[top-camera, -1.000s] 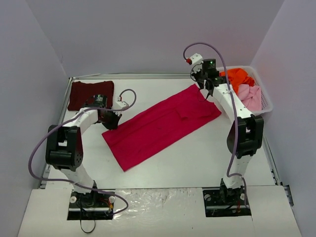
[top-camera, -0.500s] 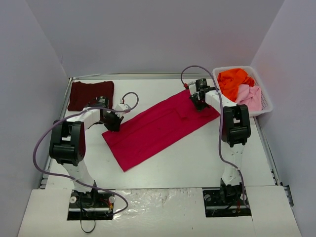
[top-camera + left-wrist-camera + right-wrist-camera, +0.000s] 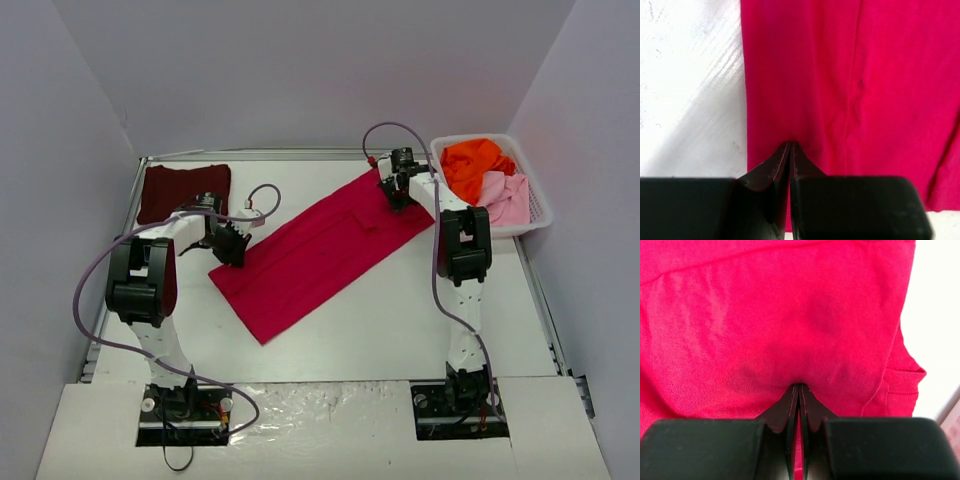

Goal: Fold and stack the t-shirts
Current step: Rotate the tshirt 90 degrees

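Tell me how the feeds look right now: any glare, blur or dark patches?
Top view: even light, sharp, no glare on the red shirt. Left wrist view: table nearly washed out, left gripper dark and soft. Right wrist view: cloth weave crisp, faint shadow ahead of the right gripper, table corner blown white.

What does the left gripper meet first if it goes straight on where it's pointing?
The crimson t-shirt. The left gripper points down into the shirt's edge with its fingers shut, seemingly pinching the cloth. Only the table lies beyond, likely right under the cloth.
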You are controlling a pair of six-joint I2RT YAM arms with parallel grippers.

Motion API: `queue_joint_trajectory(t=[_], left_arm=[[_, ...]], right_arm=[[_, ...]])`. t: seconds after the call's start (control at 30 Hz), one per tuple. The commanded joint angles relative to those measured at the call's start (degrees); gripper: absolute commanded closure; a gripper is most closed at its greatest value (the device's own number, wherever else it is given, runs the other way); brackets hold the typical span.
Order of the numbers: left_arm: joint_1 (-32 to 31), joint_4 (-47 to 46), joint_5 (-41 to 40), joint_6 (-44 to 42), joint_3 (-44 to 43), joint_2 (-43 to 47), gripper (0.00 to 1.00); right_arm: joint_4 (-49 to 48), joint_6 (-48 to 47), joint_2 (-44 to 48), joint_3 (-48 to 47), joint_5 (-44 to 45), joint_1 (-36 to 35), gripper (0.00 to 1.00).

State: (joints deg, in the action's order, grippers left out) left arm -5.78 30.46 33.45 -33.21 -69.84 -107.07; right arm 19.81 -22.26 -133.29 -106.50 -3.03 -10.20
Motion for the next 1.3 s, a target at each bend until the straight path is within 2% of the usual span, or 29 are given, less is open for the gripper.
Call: queue_joint_trajectory(t=[0.0, 0.23, 0.47, 0.7, 0.93, 1.27], left_arm=[[-0.98, 7.33, -1.02, -0.1, 0.76, -3.32, 0.98], [-5.81, 13.31, 0.38, -2.29, 3.83, -1.39, 0.98], [-16.78, 17.61, 1.26, -3.7, 2.18, -1.83, 0.98], [-28.39, 19.29, -1.19, -4.67, 1.03, -6.31, 0.98], [-33.23, 20.6, -2.16, -4.93, -1.25, -11.58, 0.98], [-38.77, 20.87, -0.85, -2.12, -4.33, -11.06, 0.98]], right_arm=[[5.58, 1.34, -7.31, -5.28, -3.64, 0.0, 1.0], [10.51, 1.96, -16.99, -24.61, -9.89, -0.61, 1.0], [10.42, 3.01, -24.98, -40.08, -14.81, -2.98, 1.0], [6.65, 5.64, -27.37, -42.3, -17.1, -5.27, 0.96], [5.5, 7.85, -28.51, -45.46, -19.83, -6.15, 0.92], [4.01, 7.67, -29.56, -47.3, -19.48, -9.49, 0.91]])
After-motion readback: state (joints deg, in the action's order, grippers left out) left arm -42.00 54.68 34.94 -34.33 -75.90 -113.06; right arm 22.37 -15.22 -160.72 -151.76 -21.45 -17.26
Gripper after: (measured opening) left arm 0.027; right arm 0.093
